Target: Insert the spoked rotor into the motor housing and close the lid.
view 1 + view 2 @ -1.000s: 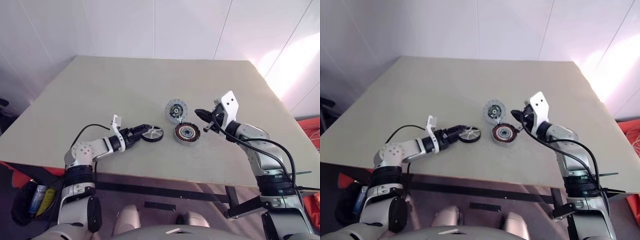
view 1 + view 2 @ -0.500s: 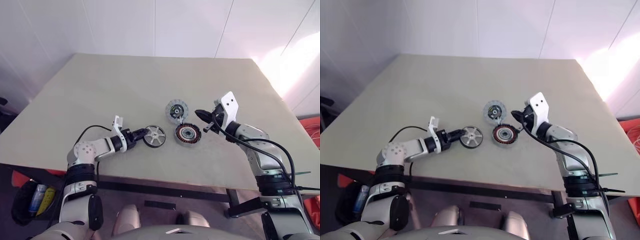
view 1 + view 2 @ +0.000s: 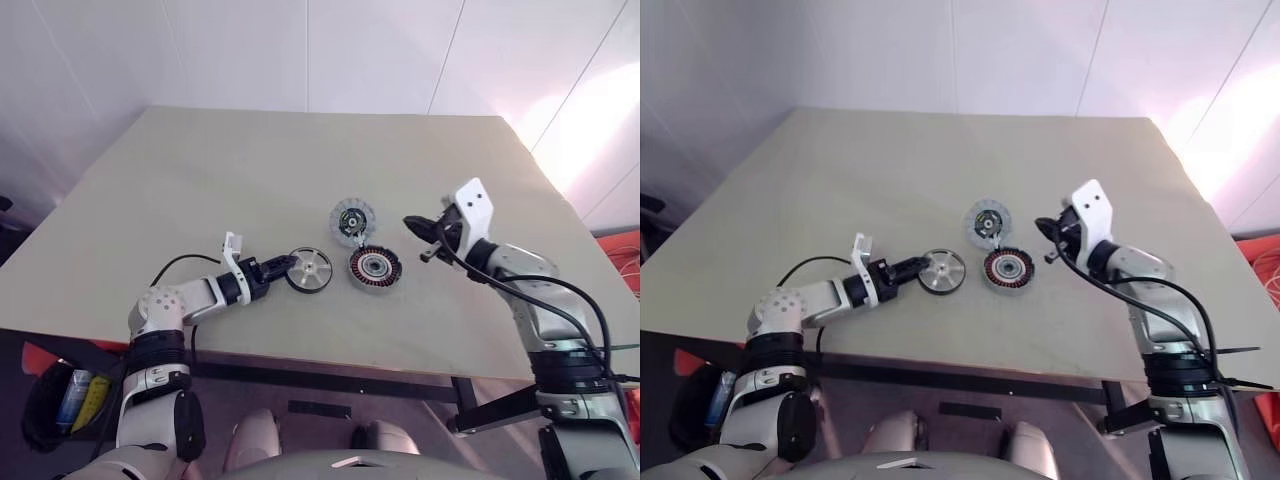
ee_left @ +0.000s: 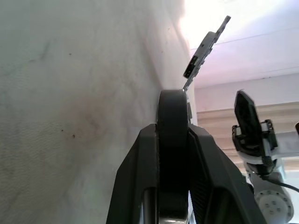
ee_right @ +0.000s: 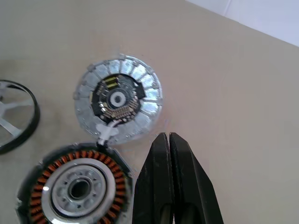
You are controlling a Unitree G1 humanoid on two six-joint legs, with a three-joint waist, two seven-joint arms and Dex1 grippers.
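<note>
- L gripper (image 3: 277, 268) now clamped on spoked rotor (image 3: 308, 271), tipped on edge; frame centre, just left of motor housing (image 3: 375, 266).
- R gripper (image 3: 418, 229) shut, empty, has shifted right.
- Lid (image 3: 353, 219) above housing.
- Insertion next, likely.

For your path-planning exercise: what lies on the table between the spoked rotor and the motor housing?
Nothing: in the left eye view, only a narrow strip of bare table separates the spoked rotor from the motor housing.
</note>
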